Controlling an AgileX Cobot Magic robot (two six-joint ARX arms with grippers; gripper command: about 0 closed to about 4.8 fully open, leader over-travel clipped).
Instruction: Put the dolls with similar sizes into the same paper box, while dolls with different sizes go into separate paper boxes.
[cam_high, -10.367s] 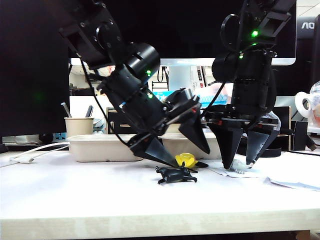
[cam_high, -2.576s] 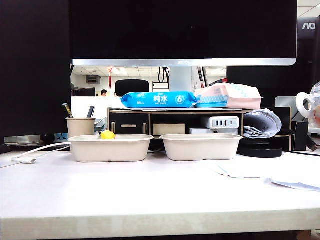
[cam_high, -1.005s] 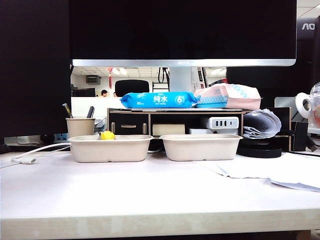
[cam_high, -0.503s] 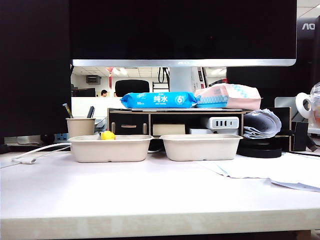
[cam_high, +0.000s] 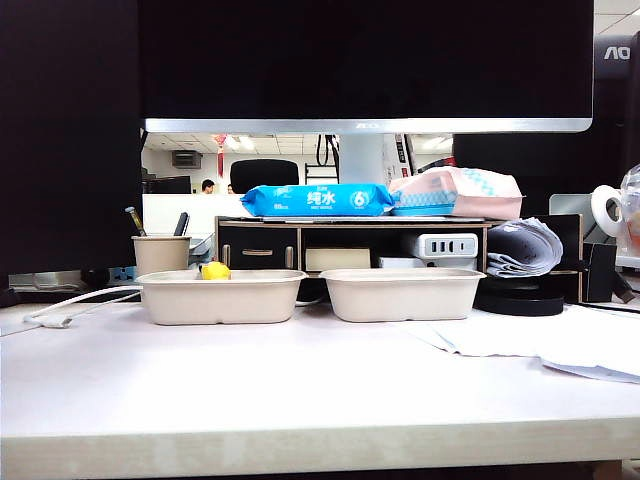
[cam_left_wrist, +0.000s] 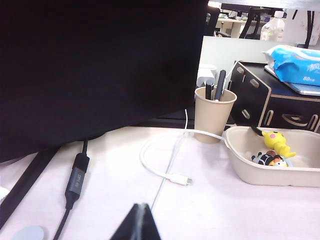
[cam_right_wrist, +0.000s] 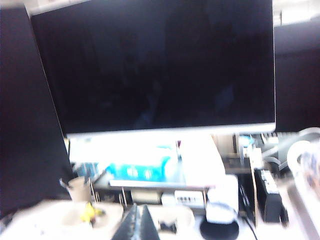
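1. Two paper boxes sit side by side near the far edge of the tabletop (cam_high: 300, 400): the left paper box (cam_high: 221, 296) and the right paper box (cam_high: 402, 293), close together but not touching.
2. In the exterior view only the top of the yellow doll (cam_high: 215, 270) shows above the left box's rim; the rest of what either box holds is hidden by the walls.
3. The left wrist view looks into the left box: the yellow doll lies against its far wall, and a small black, white and orange doll (cam_left_wrist: 268, 159) lies just beside it, nearer the front wall.
4. In the blurred right wrist view a small dark doll (cam_right_wrist: 170, 228) lies inside the right box; what kind it is cannot be told.
5. A beige pen cup (cam_high: 160, 253) with pens in it stands behind the left box's outer end, toward the far left corner, and a white cable (cam_left_wrist: 165, 170) lies on the tabletop in front of it.
6. The left gripper (cam_left_wrist: 137, 225) is out over the bare left side of the tabletop, its fingers pressed together and holding nothing.
7. The right gripper (cam_right_wrist: 136, 224) faces the boxes from in front, fingers likewise together and empty.
8. Neither gripper appears in the exterior view.
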